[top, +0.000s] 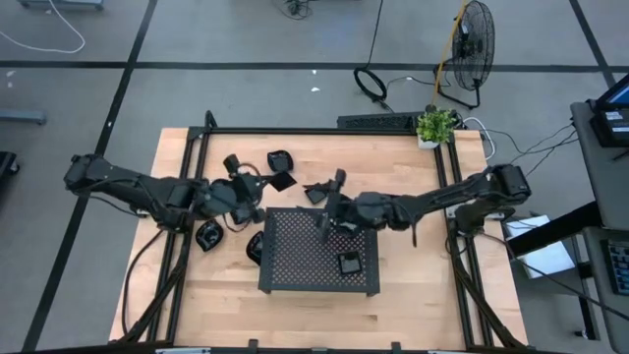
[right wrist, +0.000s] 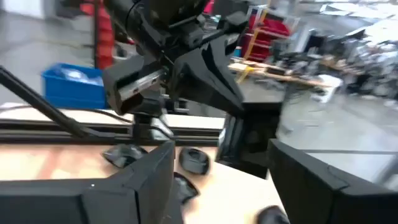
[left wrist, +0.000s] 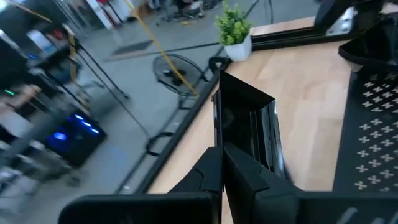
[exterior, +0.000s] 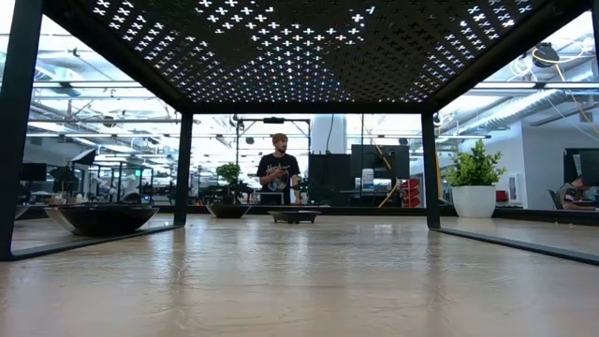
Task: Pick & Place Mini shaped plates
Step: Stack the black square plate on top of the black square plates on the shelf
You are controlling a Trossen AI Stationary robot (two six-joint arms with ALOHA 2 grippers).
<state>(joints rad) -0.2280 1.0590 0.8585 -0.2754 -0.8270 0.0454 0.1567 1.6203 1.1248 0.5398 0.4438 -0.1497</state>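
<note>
A mini shaped plate (left wrist: 249, 134) is clamped on edge in the left gripper (top: 254, 193), at ten o'clock of the perforated tray (top: 295, 258). The right gripper (top: 330, 211) is held spread over the tray's far edge, apparently empty. Another plate (top: 350, 263) is seen on the tray at four o'clock.

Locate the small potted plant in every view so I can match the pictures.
High view: potted plant at the table's far edge, right of centre.
Low view: far back on the table, right of the tray's right leg.
Left wrist view: upper middle, at the table's corner.
Right wrist view: not in it.
Shared landmark: perforated tray.
</note>
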